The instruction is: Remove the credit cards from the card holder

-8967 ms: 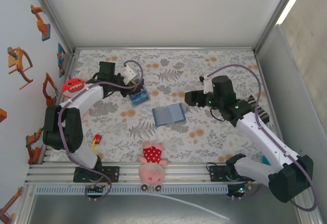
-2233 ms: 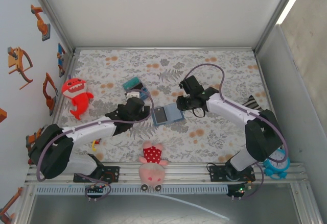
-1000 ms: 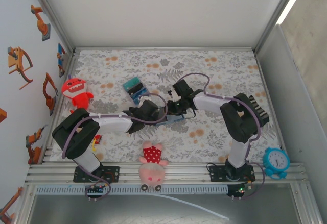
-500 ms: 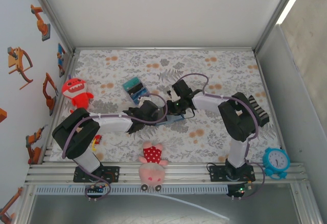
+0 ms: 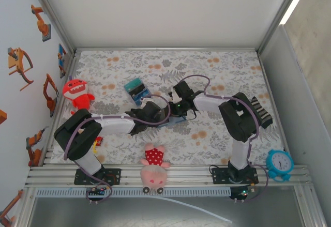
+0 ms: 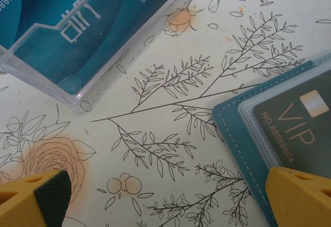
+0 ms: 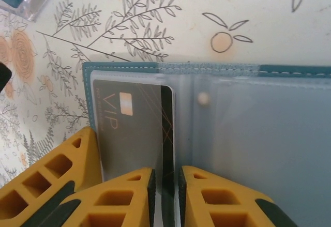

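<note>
Floral-printed cloth is covering the desk (image 5: 217,66), and the card holder (image 7: 248,134) is being kept open and flat near its middle, between the two arms, so that the clear sleeves are being presented upward. A clear case (image 6: 77,25) of teal cards is being left close by on the cloth, apart from the holder.

The left end effector (image 6: 165,198) is being held spread wide. One finger (image 6: 300,196) is being set at the holder's outer edge and the other on bare cloth, seemingly so that the holder is being steadied against sliding.

The right end effector (image 7: 165,183) is being pressed almost together at the fold, its fingers still parted on either side of the inner edge of the dark VIP card (image 7: 132,129). Whether the card alone will be gripped cannot be told. The card is not yet out of its pocket.
</note>
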